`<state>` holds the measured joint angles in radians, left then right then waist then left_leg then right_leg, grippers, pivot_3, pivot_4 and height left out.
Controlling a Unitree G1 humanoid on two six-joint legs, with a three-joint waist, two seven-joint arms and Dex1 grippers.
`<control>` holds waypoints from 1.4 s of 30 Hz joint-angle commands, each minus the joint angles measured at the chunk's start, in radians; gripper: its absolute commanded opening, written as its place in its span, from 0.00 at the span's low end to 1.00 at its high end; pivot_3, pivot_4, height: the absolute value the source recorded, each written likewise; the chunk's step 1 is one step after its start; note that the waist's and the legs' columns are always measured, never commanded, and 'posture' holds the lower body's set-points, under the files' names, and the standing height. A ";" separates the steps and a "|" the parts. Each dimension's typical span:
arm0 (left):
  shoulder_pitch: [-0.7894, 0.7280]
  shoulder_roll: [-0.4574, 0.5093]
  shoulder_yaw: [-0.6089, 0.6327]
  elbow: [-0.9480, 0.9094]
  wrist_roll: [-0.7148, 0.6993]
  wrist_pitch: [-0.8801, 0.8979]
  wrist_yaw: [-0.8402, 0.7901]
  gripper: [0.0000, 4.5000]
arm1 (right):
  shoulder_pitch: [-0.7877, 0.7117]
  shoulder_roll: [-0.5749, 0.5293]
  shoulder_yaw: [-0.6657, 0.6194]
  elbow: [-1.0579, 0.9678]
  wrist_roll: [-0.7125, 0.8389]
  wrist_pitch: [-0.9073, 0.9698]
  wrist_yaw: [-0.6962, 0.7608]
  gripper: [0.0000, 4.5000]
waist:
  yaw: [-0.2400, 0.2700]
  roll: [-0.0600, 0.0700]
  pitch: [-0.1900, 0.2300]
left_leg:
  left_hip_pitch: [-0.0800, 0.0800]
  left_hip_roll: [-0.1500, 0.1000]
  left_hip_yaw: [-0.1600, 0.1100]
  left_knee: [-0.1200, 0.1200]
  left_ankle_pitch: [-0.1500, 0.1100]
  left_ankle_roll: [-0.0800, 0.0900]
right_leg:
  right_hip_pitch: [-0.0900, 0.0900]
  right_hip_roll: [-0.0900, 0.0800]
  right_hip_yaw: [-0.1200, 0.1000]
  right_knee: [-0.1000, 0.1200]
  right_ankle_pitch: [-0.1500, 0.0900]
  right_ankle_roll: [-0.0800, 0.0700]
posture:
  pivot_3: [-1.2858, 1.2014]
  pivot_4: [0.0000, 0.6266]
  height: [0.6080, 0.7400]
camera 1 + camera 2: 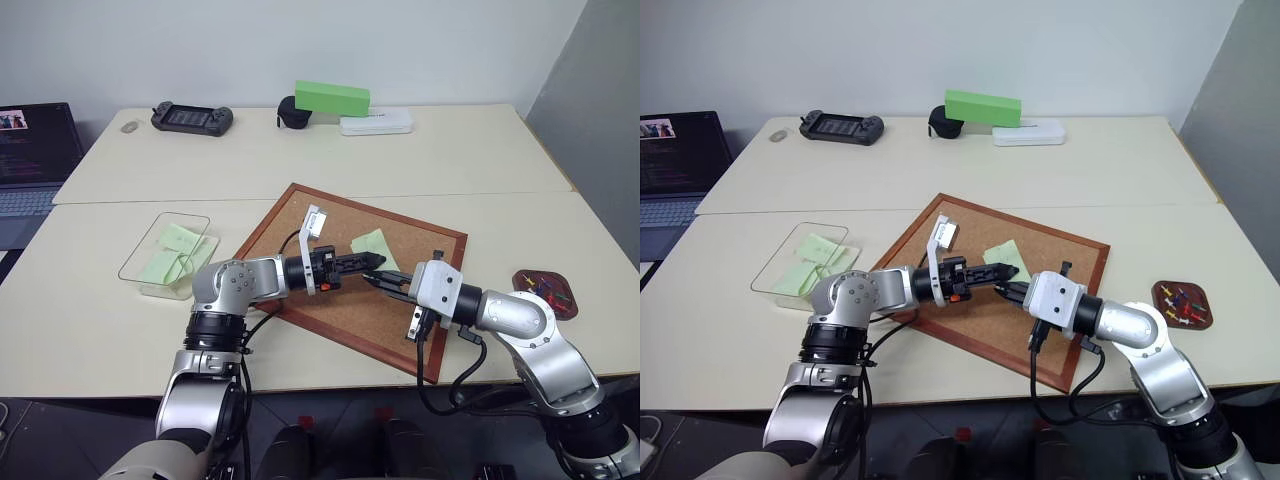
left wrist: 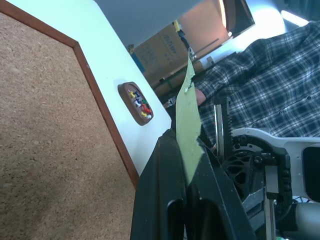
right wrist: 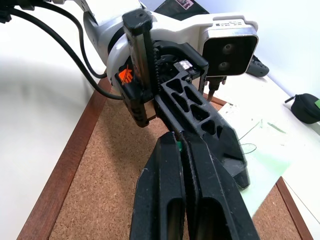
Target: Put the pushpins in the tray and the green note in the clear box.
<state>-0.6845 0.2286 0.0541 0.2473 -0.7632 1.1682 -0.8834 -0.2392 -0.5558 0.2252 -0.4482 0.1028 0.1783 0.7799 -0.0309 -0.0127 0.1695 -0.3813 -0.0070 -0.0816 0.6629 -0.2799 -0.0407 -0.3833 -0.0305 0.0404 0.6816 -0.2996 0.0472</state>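
The green note (image 2: 189,115) stands on edge between my left gripper's (image 2: 187,137) shut fingers, lifted off the corkboard (image 1: 340,310). My right gripper (image 3: 178,137) is shut tip to tip against the left one (image 1: 378,263). It pinches a tiny bright-green piece (image 3: 177,145) that looks like a pushpin head. The rest of the note (image 3: 260,165) spreads out behind the left fingers. The tray (image 1: 545,292) lies on the table to the right of the board, with several pushpins (image 2: 141,104) in it. The clear box (image 1: 165,255) sits left of the board with pale-green slips inside.
Along the far table edge are a game controller (image 1: 192,118), a black pouch (image 1: 290,112), a bright green block (image 1: 332,98) and a white case (image 1: 375,123). A laptop (image 1: 30,150) stands at the left. A person in a plaid shirt (image 2: 270,75) is at the near side of the table.
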 commanded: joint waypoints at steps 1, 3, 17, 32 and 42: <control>0.000 0.027 -0.049 -0.010 0.035 -0.073 -0.056 0.01 | -0.008 0.000 -0.041 -0.074 0.043 0.023 -0.005 0.00 | 0.000 0.000 0.000 | 0.000 0.000 0.000 0.000 0.000 0.000 | 0.000 0.000 0.000 0.000 0.000 0.000 | 0.52 0.24 1.00; -0.003 0.035 -0.057 0.003 0.044 -0.091 -0.070 0.01 | -0.008 -0.002 -0.048 -0.096 0.056 0.043 -0.004 0.00 | 0.000 0.000 0.000 | 0.000 0.000 0.000 0.000 0.000 0.000 | 0.000 0.000 0.000 0.000 0.000 0.000 | 0.52 0.24 1.00; -0.012 0.063 -0.110 -0.028 0.086 -0.179 -0.141 0.01 | 0.028 0.000 -0.110 -0.148 0.103 0.133 -0.055 0.00 | 0.001 0.000 0.000 | 0.000 0.000 0.000 0.000 -0.002 0.004 | 0.000 0.000 0.000 0.000 0.000 0.000 | 0.52 0.24 1.00; 0.045 0.142 -0.322 -0.183 0.394 -0.895 -0.369 0.01 | 0.261 0.158 -0.677 -0.137 0.187 0.564 -0.540 0.00 | 0.003 0.000 0.000 | -0.001 -0.002 0.002 -0.001 -0.002 0.004 | 0.000 -0.003 0.001 -0.001 0.000 0.000 | 0.52 0.24 1.00; 0.085 0.094 -0.391 -0.173 0.445 -0.986 -0.393 0.01 | 0.204 0.198 -0.775 0.081 0.237 0.568 -0.592 0.00 | -0.001 0.002 -0.001 | 0.000 -0.001 0.003 -0.001 -0.003 0.005 | 0.000 0.000 0.003 0.000 0.000 0.000 | 0.52 0.24 1.00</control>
<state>-0.5955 0.3246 -0.3385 0.1019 -0.3168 0.2019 -1.2765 -0.0168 -0.3352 -0.5195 -0.3777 0.3353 0.7893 0.1884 -0.0321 -0.0109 0.1690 -0.3816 -0.0077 -0.0788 0.6616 -0.2825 -0.0360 -0.3835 -0.0304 0.0430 0.6812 -0.2996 0.0471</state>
